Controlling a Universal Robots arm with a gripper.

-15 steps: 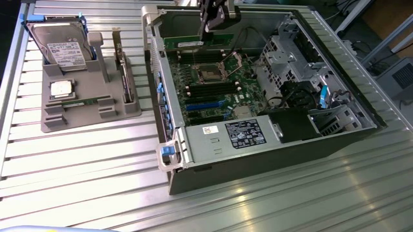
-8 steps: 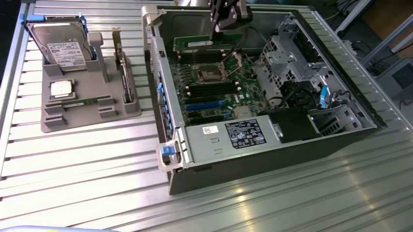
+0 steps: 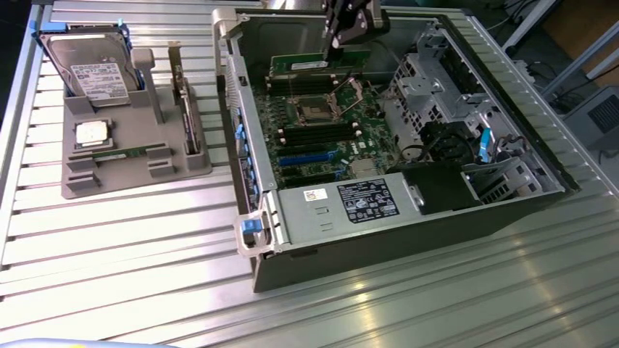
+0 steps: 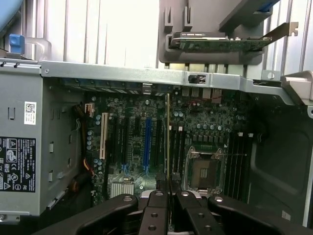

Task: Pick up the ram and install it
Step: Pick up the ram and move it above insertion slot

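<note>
My gripper (image 3: 335, 48) hangs over the far end of the open computer case (image 3: 254, 138) and is shut on the ram (image 3: 307, 64), a thin green stick with a white label. The stick is held on edge well above the black memory slots (image 3: 298, 84) beside the CPU socket (image 3: 317, 109). In the wrist view the ram (image 4: 168, 132) shows edge-on as a thin line running out from between the fingertips of the gripper (image 4: 168, 190), over the motherboard (image 4: 132, 122) and next to the CPU socket (image 4: 203, 169). Its lower edge touches no slot.
On the exterior view's left a grey holder tray (image 3: 77, 181) carries a silver hard drive (image 3: 92, 69) with blue rails, an upright expansion card (image 3: 184, 101) and a CPU (image 3: 92, 134). A power supply (image 3: 353, 203) and drive cages (image 3: 435, 80) crowd the case. More memory slots (image 4: 238, 161) lie beyond the socket.
</note>
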